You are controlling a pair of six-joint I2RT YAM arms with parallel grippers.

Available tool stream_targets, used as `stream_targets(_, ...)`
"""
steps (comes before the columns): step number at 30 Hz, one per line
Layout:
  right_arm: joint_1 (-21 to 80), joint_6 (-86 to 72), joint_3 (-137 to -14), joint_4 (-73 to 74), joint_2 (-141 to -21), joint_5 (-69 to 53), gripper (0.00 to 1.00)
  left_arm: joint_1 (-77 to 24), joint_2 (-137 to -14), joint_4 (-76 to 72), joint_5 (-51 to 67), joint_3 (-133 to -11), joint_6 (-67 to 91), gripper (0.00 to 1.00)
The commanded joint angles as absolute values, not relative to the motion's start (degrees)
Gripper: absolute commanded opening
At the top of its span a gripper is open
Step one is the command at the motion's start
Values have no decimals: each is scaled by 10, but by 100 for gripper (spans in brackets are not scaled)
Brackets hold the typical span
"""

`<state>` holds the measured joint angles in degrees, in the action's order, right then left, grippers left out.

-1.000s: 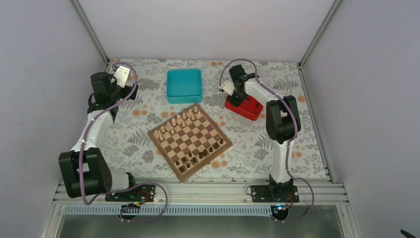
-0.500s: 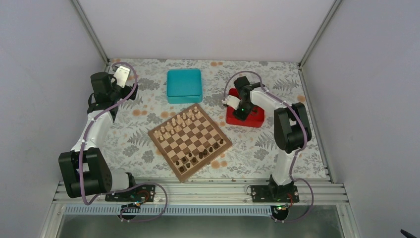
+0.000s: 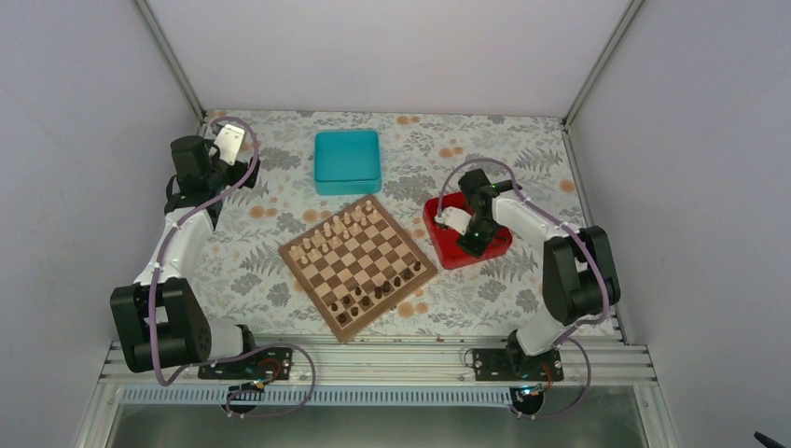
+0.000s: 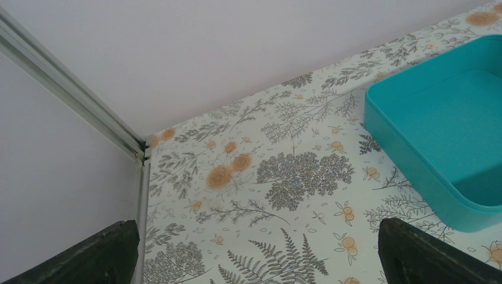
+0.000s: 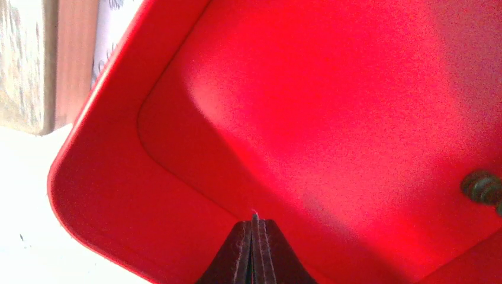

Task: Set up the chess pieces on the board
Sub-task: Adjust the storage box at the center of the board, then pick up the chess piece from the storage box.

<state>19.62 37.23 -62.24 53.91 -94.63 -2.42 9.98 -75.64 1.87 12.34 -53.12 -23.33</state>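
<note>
The board (image 3: 357,266) lies tilted in the middle of the table. Dark chess pieces (image 3: 378,291) stand in two rows along its near right side, and pale pieces (image 3: 331,233) line the far left side. My right gripper (image 3: 464,227) is down inside the red tray (image 3: 448,250), right of the board. In the right wrist view its fingers (image 5: 254,228) are shut, tips against the red tray's (image 5: 148,195) inner wall, with nothing between them. One dark chess piece (image 5: 482,188) lies in the tray. My left gripper (image 3: 228,140) hangs open at the far left corner, empty (image 4: 254,266).
A teal box (image 3: 347,161) sits behind the board, and its corner (image 4: 450,130) shows at the right of the left wrist view. White walls and metal posts close in the flowered table on three sides.
My right arm has swung nearer and to the right. The red tray has slid and turned with it, from the far right of the board to its right side. The left arm has stayed still.
</note>
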Motion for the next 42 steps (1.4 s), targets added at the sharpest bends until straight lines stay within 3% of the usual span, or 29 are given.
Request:
stream_targets(1,178,374,-581,559,-910,-10,4,103,-760,15,137,-535,-231,100)
stream_targets(6,163,372,-570,550,-876,-1,6,103,-762,14,140,-535,-231,100)
stream_targets(10,159,367,-613,530,-852,-11,21,103,-768,21,142,-542,-231,100)
stream_targets(12,151,361,-640,523,-852,-13,34,103,-767,22,141,-543,-231,100)
stream_targets(15,135,342,-678,527,-879,-3,38,103,-761,19,137,-539,-231,100)
stream_targets(21,100,306,-720,536,-934,5,40,103,-760,17,138,-536,-232,100)
stream_targets(42,78,310,-678,490,-1007,44,39,103,-762,16,138,-536,-231,100)
